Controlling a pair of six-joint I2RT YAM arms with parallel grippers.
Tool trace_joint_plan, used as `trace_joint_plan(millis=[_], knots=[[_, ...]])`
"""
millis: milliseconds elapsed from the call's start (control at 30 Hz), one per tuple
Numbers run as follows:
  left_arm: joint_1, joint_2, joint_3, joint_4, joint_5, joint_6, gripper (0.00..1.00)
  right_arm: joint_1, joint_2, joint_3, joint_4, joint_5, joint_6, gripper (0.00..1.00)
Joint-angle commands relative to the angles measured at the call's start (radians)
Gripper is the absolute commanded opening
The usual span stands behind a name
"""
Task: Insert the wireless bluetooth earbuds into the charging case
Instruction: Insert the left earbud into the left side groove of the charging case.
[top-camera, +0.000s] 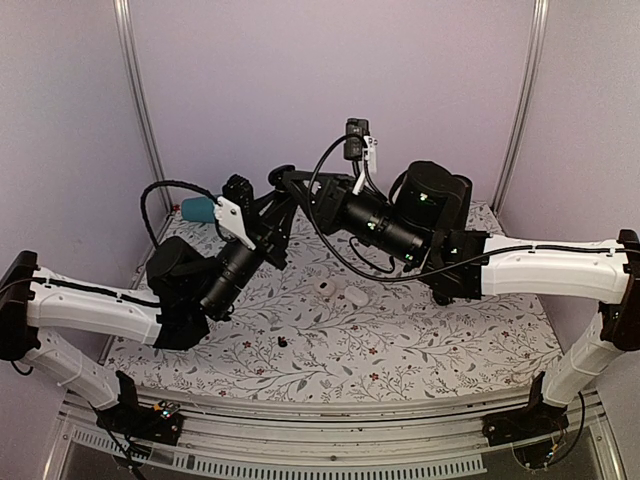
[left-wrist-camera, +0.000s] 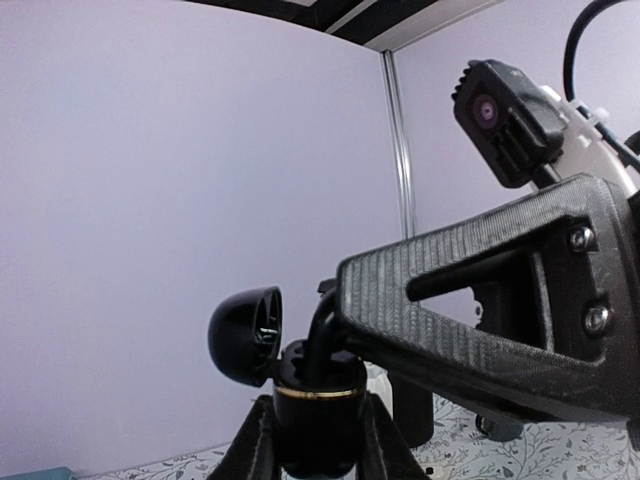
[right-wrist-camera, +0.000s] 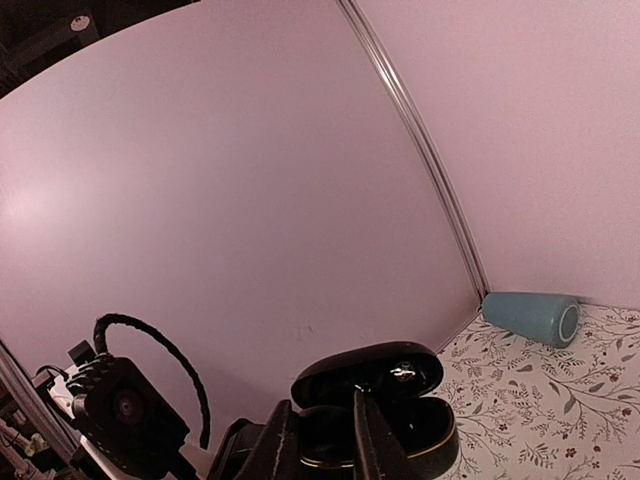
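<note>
A teal cup (top-camera: 197, 208) lies on its side at the far left of the floral worktop (top-camera: 430, 350), and a black speck (top-camera: 283, 342), too small to identify, lies nearer. Over the far middle, the left claw (left-wrist-camera: 318, 445) is clamped on the case (left-wrist-camera: 315, 405), whose lid (left-wrist-camera: 245, 335) stands open. From the right, the right claw (right-wrist-camera: 325, 412) has its tips at the case's mouth with a narrow gap between them. Whether they pinch a bud I cannot tell; two white pebbles (top-camera: 325, 287) lie below.
</note>
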Motion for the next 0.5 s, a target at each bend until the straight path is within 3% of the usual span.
trace_joint_plan(millis=[0, 100, 467], knots=[[0.018, -0.036, 0.027, 0.058, -0.001, -0.021, 0.00, 0.006, 0.006, -0.021, -0.067, -0.032, -0.014, 0.18], [0.018, -0.040, 0.023, 0.056, 0.008, -0.023, 0.00, 0.005, 0.005, -0.018, -0.072, -0.032, -0.017, 0.26], [0.018, -0.045, 0.017, 0.016, 0.064, -0.036, 0.00, 0.006, -0.001, -0.011, -0.104, -0.023, -0.028, 0.30]])
